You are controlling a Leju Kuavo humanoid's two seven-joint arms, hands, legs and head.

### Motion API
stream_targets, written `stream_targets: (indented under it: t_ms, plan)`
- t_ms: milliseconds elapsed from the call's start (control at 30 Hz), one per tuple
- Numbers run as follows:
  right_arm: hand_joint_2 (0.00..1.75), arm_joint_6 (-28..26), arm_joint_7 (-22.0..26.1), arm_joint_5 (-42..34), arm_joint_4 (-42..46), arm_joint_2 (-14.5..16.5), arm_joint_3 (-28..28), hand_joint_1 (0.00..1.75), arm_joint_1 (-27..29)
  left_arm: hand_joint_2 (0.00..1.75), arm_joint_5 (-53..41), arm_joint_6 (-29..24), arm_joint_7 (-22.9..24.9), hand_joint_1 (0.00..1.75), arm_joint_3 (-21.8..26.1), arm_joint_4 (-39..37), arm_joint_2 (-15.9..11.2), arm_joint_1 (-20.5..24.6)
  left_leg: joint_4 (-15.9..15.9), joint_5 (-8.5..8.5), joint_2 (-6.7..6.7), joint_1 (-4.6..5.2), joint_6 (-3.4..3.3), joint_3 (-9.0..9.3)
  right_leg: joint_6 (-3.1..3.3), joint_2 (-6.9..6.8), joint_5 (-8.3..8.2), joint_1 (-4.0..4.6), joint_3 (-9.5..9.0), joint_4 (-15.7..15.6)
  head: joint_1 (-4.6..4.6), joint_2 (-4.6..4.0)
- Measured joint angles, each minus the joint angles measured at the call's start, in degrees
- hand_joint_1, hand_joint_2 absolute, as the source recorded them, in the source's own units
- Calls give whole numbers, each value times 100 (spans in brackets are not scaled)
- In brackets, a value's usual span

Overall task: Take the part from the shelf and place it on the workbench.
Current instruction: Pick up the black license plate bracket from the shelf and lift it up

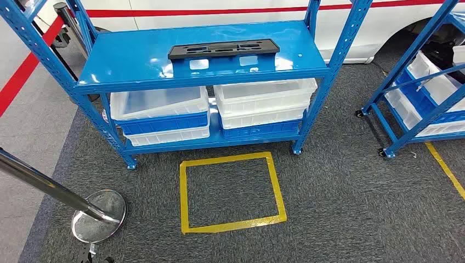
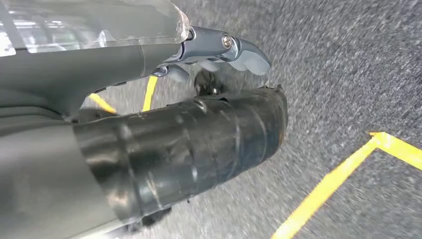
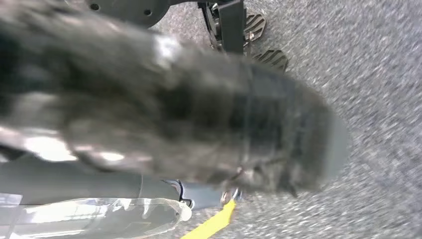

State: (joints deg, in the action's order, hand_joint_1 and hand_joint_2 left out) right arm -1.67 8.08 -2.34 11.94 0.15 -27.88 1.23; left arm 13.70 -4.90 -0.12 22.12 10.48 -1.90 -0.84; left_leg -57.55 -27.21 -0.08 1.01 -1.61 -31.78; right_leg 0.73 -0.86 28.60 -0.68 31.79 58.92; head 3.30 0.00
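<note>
The part [image 1: 223,49] is a long flat black plastic piece with cut-outs. It lies across the middle of the top board of a blue metal shelf [image 1: 142,60], straight ahead in the head view. My left hand [image 2: 194,134] hangs low over grey carpet, its thick dark thumb in front and its grey fingers [image 2: 244,52] spread apart from it, with nothing in it. My right hand [image 3: 239,129] also hangs above the carpet. It is blurred, and nothing is held in it.
White and blue bins [image 1: 164,112] fill the lower shelf board. A yellow tape square [image 1: 233,192] marks the carpet in front of the shelf. A chrome post and round base [image 1: 98,216] stand at the left. A second blue rack [image 1: 422,101] stands at the right.
</note>
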Motion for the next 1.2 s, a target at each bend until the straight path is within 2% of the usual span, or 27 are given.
stream_targets:
  t_ms: [233,400,633,1200]
  plan:
    - [0,112,674,95,80,28,381,0,65,0,39,-18,79,0,-588,-37,-74,-16,0,0,-2,2,0,-3,-1,-2,1,-1,-1,0,0,0]
    - [0,220,1204,396,820,45,689,0,285,0,74,-41,474,0,-1027,-57,-126,-24,0,-1,-4,6,-2,-5,-2,-2,1,-1,1,0,-1,0]
    - [0,355,1296,558,2235,-82,1256,0,429,0,61,-20,693,0,-1409,-73,-156,-26,-1,-1,-5,7,-2,-6,-3,-3,0,-4,-1,-1,-1,0]
    - [0,730,1157,212,5613,-1017,2764,0,139,0,-45,107,902,0,-2078,-79,-173,-10,-4,0,-6,7,-3,-6,-9,-3,-4,-5,-1,-1,0,0]
